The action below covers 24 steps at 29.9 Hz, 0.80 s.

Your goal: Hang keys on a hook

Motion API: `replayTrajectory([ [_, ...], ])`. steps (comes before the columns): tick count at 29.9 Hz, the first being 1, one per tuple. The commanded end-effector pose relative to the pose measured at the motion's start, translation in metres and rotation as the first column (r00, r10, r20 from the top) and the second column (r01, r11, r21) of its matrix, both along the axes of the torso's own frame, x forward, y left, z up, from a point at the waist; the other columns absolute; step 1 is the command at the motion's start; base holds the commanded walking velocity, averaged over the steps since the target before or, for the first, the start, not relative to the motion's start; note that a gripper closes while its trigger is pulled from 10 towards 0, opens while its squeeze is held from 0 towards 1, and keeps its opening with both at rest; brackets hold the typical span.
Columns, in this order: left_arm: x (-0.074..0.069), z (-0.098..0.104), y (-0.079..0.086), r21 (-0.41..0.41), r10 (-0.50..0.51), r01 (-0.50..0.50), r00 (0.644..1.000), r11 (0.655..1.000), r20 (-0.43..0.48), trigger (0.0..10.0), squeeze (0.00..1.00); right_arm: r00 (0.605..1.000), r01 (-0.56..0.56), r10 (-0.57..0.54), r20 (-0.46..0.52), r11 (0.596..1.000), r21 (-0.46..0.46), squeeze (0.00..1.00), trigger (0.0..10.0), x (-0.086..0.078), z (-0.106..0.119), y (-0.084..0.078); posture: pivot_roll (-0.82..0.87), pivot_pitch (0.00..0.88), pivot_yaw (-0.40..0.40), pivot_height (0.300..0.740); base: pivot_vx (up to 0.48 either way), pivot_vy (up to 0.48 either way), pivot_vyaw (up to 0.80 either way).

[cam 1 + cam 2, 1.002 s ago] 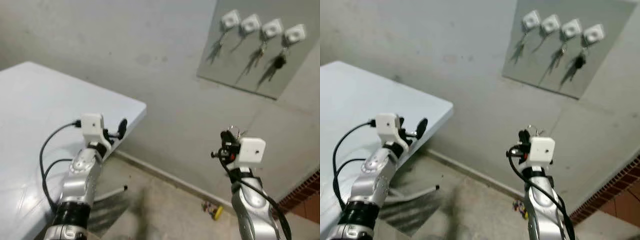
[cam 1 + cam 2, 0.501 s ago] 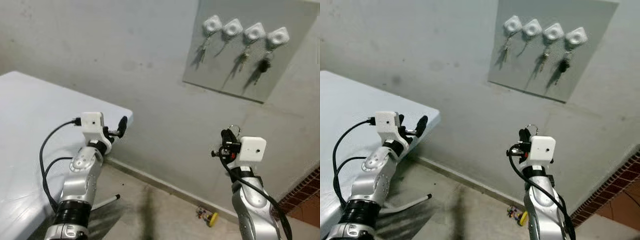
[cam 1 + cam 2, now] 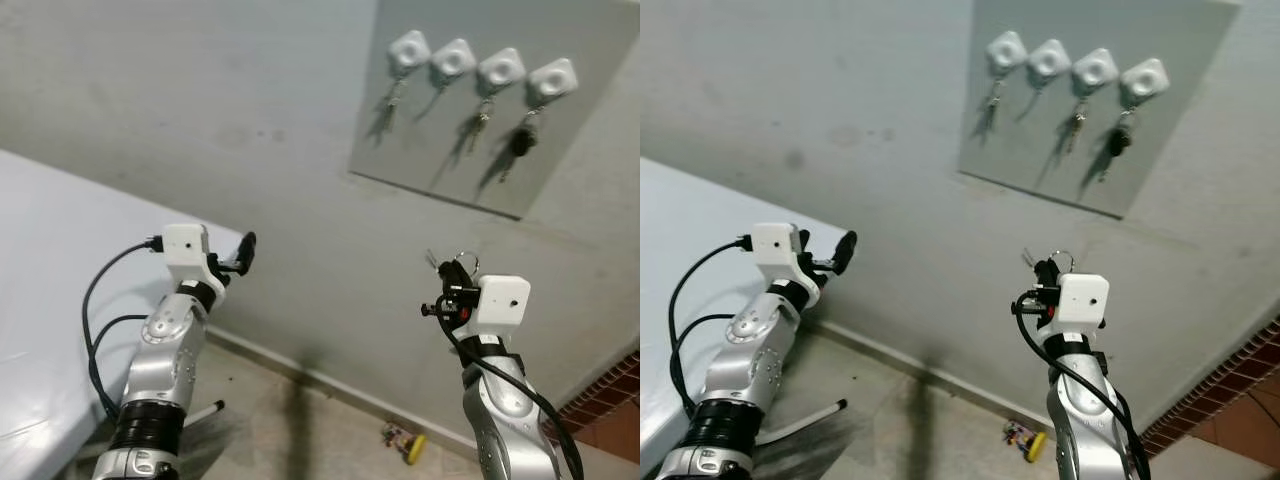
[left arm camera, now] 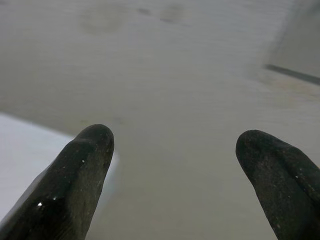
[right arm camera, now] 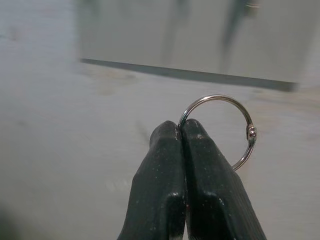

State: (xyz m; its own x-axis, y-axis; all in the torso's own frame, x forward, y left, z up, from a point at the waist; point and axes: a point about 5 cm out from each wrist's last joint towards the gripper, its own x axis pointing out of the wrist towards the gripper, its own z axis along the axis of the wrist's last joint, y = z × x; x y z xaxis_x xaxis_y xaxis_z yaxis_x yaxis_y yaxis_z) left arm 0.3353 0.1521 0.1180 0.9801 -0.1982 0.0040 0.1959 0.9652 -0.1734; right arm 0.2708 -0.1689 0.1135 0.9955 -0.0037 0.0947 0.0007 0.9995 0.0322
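Four white square hooks [image 3: 480, 69] sit on the grey wall board [image 3: 590, 140] at upper right, three already holding keys. Low right, the right gripper [image 5: 181, 131] pinches a round silver key ring [image 5: 220, 131], loop standing upright. Lift it slowly, loop facing a hook. The left gripper [image 4: 175, 145] spreads wide, holding nothing.

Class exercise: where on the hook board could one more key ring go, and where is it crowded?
Crowded: three hooks on the board hold keys; the second from left is free. Bare board lies below the hanging keys, above its lower edge. The right claw pinches the key ring lower down.
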Motion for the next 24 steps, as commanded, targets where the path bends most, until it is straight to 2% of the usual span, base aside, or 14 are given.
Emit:
replayTrajectory([
  [1,0.0014,0.0052,-0.0003,0.016,-0.005,0.004,1.0,1.0,0.014,10.0,0.0,1.0,0.008,-0.008,0.014,1.0,0.002,0.0,10.0,0.0006,0.0051,-0.0026,-0.02,0.0,-0.06,0.711,0.352,0.0,0.0],
  [18,0.0008,0.0034,-0.0001,0.027,-0.001,0.0,1.0,1.0,0.011,10.0,0.0,1.0,0.001,-0.001,0.009,1.0,0.001,0.0,10.0,-0.0007,0.0043,-0.0011,-0.02,0.0,-0.061,0.711,0.351,0.0,0.0],
  [21,0.0007,0.011,-0.0028,0.024,-0.025,0.024,0.998,0.999,0.052,10.0,0.0,0.998,-0.056,0.056,-0.009,0.998,-0.028,0.0,10.0,-0.0008,0.003,0.0012,-0.02,0.0,-0.059,0.711,0.0,0.0,0.0],
  [24,0.001,0.0123,-0.0031,0.02,-0.029,0.028,0.998,0.999,0.055,10.0,0.0,0.998,-0.065,0.065,-0.007,0.997,-0.031,0.0,10.0,-0.0007,0.0035,0.0014,-0.02,0.0,-0.059,0.711,0.0,0.0,0.0],
])
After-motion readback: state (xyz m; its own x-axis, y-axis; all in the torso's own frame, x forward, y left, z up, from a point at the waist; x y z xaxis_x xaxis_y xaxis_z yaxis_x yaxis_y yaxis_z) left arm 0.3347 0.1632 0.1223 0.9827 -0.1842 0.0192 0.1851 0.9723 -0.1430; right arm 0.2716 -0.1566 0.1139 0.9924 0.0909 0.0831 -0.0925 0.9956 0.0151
